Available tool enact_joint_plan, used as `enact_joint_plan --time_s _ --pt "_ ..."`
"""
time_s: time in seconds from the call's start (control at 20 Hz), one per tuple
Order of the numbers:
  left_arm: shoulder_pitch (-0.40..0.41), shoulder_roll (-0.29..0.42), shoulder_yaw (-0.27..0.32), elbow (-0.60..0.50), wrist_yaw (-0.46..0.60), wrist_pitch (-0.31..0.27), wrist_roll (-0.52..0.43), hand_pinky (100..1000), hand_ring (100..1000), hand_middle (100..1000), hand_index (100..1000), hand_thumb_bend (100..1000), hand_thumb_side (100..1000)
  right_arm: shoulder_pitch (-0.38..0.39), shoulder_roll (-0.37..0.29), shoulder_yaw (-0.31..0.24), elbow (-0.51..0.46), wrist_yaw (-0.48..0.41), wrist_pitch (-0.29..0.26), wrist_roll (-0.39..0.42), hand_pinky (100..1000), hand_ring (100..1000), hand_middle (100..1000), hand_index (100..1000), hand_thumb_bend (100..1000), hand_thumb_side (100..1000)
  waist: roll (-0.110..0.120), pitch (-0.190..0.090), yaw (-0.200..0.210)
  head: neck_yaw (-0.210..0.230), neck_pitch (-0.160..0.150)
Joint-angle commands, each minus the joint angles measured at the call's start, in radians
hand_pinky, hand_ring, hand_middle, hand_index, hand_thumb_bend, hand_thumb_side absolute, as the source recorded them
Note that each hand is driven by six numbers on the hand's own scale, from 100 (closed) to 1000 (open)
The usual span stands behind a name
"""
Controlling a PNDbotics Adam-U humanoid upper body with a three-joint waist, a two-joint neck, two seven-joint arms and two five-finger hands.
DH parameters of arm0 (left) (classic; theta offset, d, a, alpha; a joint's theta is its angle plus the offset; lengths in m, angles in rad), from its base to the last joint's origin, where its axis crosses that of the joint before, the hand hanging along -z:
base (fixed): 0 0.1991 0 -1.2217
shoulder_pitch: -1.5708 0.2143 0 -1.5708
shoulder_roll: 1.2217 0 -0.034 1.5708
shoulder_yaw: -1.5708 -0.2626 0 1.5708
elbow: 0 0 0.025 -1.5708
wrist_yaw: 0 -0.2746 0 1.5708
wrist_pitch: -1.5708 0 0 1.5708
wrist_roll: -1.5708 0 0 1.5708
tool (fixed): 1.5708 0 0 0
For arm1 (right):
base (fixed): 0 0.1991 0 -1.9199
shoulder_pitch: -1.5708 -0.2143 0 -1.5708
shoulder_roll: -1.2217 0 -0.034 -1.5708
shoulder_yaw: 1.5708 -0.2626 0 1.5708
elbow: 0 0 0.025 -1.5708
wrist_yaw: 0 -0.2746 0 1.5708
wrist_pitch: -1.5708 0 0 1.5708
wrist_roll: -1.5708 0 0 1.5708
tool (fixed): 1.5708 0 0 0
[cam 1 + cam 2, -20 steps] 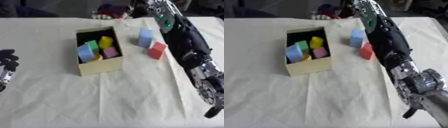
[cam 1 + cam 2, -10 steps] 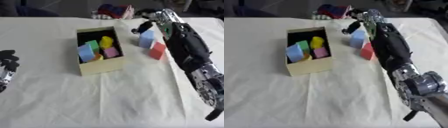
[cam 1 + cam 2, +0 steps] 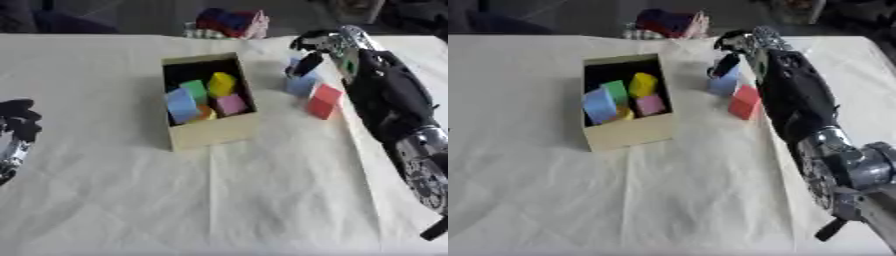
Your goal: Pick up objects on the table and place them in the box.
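Now, step: the right robot hand (image 3: 317, 46) is reaching down onto the blue block (image 3: 299, 83), which is standing on the table (image 3: 262, 200) just right of the box (image 3: 208, 102); I judge this to be the approach to a grasp, not yet a lift.

Right robot hand: its dark fingers (image 3: 305, 64) are hanging down over the block's top and far side; whether they are touching or closing round it I cannot tell.

Left robot hand (image 3: 16, 125): it is idling at the left edge, well apart from the work (fingers look curled, holding nothing).

Blue block: it is a cube, sitting flat on the table; one face is turned toward the camera.

Red block (image 3: 324, 100): it is sitting just beside the blue one, nearer the camera and to the right, also flat on the table, turned slightly; the arm is passing close over its right side.

Box: it is lying with its long axis running away from the camera, its far end turned a little left; blue, green, yellow, pink and something orange are already inside.

Next move: it is calling for the fingers and thumb to close on opposite faces of the blue block, then a lift clear of the red block and a carry leftward over the box wall.

Progress: two blocks appear to be waiting outside.
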Motion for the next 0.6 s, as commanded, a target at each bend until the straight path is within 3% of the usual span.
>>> enact_joint_plan --time_s 0.05,0.3,0.6 --pt "-0.005 0.013 0.011 -0.017 -0.004 -0.001 -0.001 848 660 658 842 190 643 -0.004 -0.033 -0.019 0.018 -0.014 0.011 0.0 908 939 918 997 382 488 -0.005 -0.014 -0.003 0.005 0.004" --pt "-0.006 0.012 0.011 -0.017 -0.004 0.0 0.0 848 660 659 842 187 644 -0.002 -0.034 -0.034 0.017 -0.147 0.013 -0.064 898 924 917 994 405 556 -0.006 -0.015 -0.005 0.004 0.004" --pt "-0.005 0.012 0.013 -0.017 -0.005 0.0 0.0 849 661 658 842 184 645 0.002 -0.052 -0.008 0.038 -0.241 -0.019 -0.018 923 951 944 1000 422 521 -0.009 -0.017 -0.006 0.004 0.004"
